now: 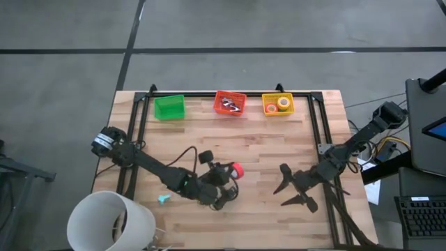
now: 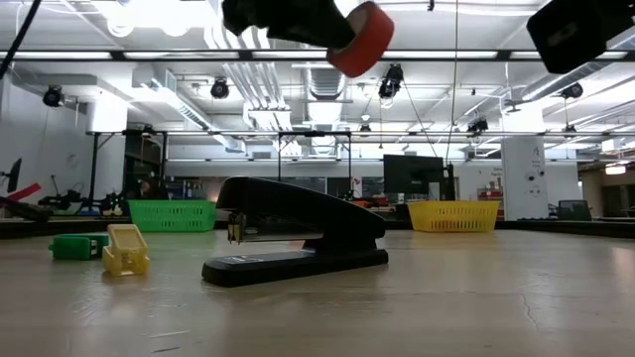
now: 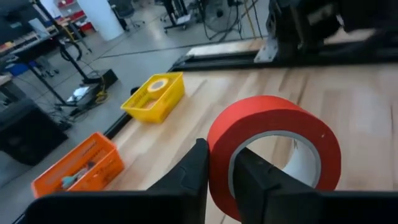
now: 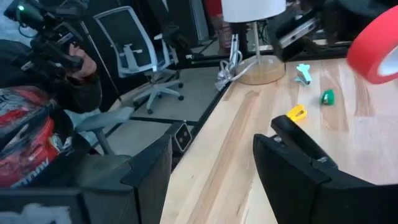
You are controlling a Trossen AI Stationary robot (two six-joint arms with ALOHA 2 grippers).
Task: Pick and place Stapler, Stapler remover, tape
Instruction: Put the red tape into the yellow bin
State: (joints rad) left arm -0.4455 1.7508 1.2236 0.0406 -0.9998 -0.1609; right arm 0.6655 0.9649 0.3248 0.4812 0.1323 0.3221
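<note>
above the middle of the table the left gripper [image 3: 221,177] is pinching the wall of a red tape roll [image 3: 273,152], likely light and stiff, best held through its ring; the stapler [image 2: 298,233] is lying on the wood below; the right gripper [image 1: 293,188] is waiting half open; the yellow bin [image 1: 278,104] is holding tape rolls, the orange bin [image 1: 230,104] small metal pieces, the green bin [image 1: 168,107] looking bare

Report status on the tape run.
Left claw shut on red tape, lifted above the table. Right claw open, waiting. Stapler sits on the table below.
</note>
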